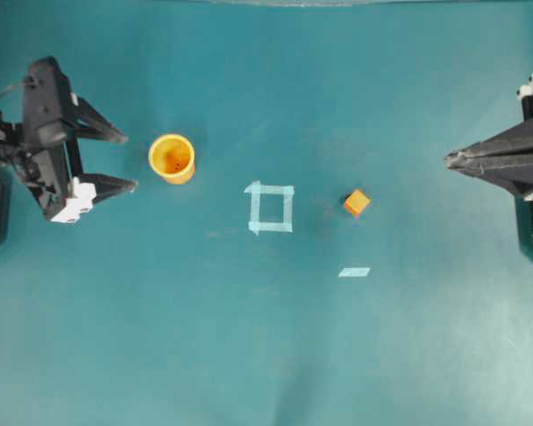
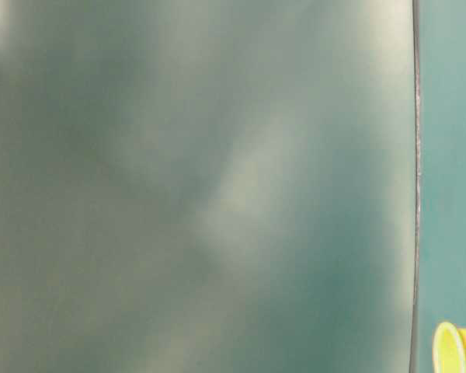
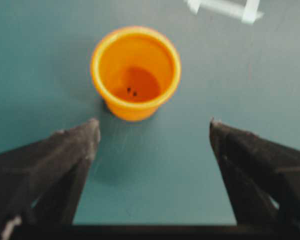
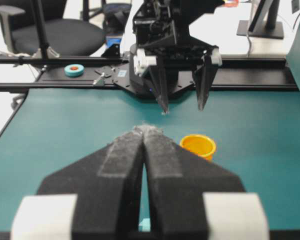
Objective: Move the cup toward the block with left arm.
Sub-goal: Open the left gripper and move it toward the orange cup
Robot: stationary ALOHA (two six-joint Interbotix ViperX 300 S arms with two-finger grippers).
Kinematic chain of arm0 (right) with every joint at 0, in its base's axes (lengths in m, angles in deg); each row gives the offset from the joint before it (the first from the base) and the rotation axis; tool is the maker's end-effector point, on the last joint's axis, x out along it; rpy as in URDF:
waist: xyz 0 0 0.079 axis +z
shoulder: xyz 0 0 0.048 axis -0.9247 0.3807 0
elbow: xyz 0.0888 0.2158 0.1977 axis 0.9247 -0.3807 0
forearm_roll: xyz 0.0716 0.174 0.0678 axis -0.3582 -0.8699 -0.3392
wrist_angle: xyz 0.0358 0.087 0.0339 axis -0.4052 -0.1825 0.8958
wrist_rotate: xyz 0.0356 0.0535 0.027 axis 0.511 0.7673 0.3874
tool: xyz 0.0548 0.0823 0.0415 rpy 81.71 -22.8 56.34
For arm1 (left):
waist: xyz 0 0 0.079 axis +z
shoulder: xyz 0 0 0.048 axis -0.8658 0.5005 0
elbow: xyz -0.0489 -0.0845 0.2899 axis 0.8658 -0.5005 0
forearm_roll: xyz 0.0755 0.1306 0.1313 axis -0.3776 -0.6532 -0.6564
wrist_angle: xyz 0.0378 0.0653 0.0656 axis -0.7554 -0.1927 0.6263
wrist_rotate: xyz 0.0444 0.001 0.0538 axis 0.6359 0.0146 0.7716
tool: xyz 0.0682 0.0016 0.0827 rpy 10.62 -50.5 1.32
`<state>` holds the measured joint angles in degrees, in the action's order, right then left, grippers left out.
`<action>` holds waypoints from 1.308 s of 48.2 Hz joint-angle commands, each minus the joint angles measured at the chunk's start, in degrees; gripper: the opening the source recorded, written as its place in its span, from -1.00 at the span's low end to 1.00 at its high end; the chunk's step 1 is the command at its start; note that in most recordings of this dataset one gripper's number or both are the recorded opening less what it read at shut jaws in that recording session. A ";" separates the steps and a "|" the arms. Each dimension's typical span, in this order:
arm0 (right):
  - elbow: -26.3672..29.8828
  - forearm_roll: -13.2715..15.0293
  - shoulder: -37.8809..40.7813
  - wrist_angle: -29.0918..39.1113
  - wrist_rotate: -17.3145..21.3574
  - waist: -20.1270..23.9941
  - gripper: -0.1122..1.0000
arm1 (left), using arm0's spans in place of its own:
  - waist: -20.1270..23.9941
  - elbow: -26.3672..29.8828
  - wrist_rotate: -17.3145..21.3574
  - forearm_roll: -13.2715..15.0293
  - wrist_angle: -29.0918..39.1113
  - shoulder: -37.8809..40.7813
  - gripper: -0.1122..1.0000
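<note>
The yellow-orange cup (image 1: 171,158) stands upright on the green table, left of centre. My left gripper (image 1: 130,161) is open just left of the cup, its two fingers spread wide and not touching it. The left wrist view shows the cup (image 3: 135,72) a short way ahead of the open left gripper (image 3: 154,123), with bare table between the fingers. The small orange block (image 1: 356,202) lies right of centre, far from the cup. At the right edge my right gripper (image 1: 448,159) is shut, its tips pressed together on nothing. The right wrist view shows the cup (image 4: 197,146) beyond the right gripper (image 4: 146,128).
A pale blue tape square (image 1: 271,207) outlines a patch of table between cup and block. A short pale tape strip (image 1: 354,272) lies below the block. The table-level view is mostly blurred green, with the cup's rim (image 2: 449,347) at its bottom right corner.
</note>
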<state>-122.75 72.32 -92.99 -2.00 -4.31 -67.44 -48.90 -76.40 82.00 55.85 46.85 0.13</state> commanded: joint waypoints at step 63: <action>2.46 -0.18 0.18 -0.62 0.09 0.09 -0.80 | 1.05 5.10 -0.70 -0.09 -20.30 27.77 0.77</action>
<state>-122.05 72.23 -92.99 -2.09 -4.31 -67.44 -48.46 -72.18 81.21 55.85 27.17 28.26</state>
